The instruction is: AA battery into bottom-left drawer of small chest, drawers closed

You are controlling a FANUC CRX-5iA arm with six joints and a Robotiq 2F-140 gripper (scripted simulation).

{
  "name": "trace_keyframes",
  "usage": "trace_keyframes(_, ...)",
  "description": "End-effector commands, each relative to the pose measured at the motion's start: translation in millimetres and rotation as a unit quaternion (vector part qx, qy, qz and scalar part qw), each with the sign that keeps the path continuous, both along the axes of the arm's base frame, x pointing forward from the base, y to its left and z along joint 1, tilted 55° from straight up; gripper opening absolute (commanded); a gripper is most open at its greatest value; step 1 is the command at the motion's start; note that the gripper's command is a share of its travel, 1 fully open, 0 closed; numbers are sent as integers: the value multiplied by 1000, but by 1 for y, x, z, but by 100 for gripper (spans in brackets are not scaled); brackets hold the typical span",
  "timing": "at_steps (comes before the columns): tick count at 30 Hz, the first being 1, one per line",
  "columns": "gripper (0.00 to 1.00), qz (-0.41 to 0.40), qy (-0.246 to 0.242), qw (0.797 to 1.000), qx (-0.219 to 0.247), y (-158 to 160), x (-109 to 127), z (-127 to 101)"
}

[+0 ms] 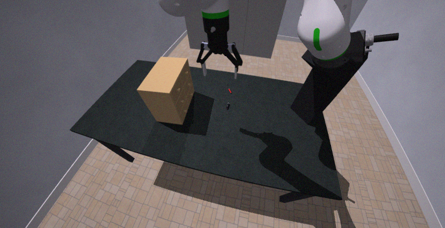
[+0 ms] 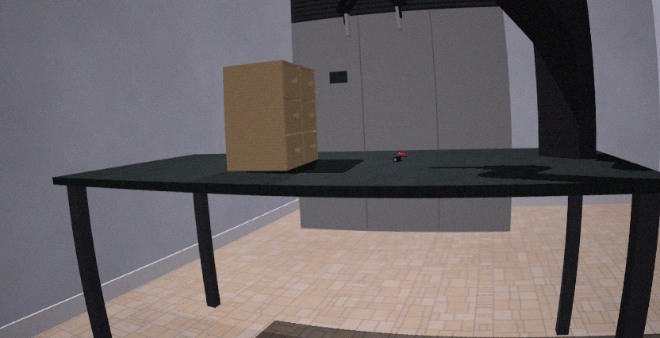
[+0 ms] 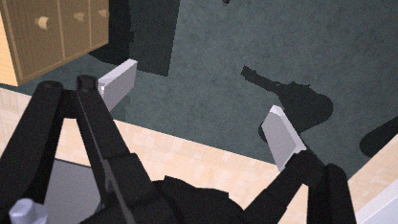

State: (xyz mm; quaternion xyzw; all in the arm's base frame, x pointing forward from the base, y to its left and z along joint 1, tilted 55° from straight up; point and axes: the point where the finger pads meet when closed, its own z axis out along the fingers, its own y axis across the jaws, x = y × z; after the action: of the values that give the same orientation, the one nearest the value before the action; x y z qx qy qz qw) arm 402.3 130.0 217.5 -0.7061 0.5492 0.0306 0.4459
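Observation:
The small wooden chest stands on the left part of the dark table, its drawer fronts facing right, and all drawers look pushed in. It also shows in the exterior view and at the top left of the wrist view. A small dark cylinder, the AA battery, lies on the table to the right of the chest; it also shows in the exterior view. My gripper hangs high above the table's far edge, open and empty, pointing down. It also shows in the exterior view and in the wrist view.
A small red object lies just beyond the battery; it also shows in the exterior view. The robot's black base stands at the table's right far side. A grey cabinet stands behind the table.

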Motion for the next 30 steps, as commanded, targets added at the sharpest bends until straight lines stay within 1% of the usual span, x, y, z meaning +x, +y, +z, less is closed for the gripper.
trace_keyframes(1, 100, -23, -10, 1000, 16, 1, 0, 3)
trace_keyframes(12, 100, -23, -10, 1000, 16, 2, 0, 3)
trace_keyframes(15, 100, -35, 4, 999, 26, 4, 2, 1)
trace_keyframes(17, 100, -59, 31, 997, 46, 8, 6, -2)
trace_keyframes(19, 100, -96, 74, 989, 78, 14, 13, -7)
trace_keyframes(20, 100, -120, 101, 983, 98, 19, 17, -10)
trace_keyframes(21, 100, -134, 118, 978, 110, 23, 22, -13)
trace_keyframes(23, 100, -157, 145, 968, 131, 34, 31, -22)
trace_keyframes(26, 100, -195, 191, 948, 167, 51, 44, -36)
trace_keyframes(28, 100, -195, 191, 948, 167, 51, 44, -36)
trace_keyframes(29, 100, -231, 235, 923, 199, 56, 47, -41)
trace_keyframes(30, 100, -240, 248, 915, 209, 61, 51, -46)
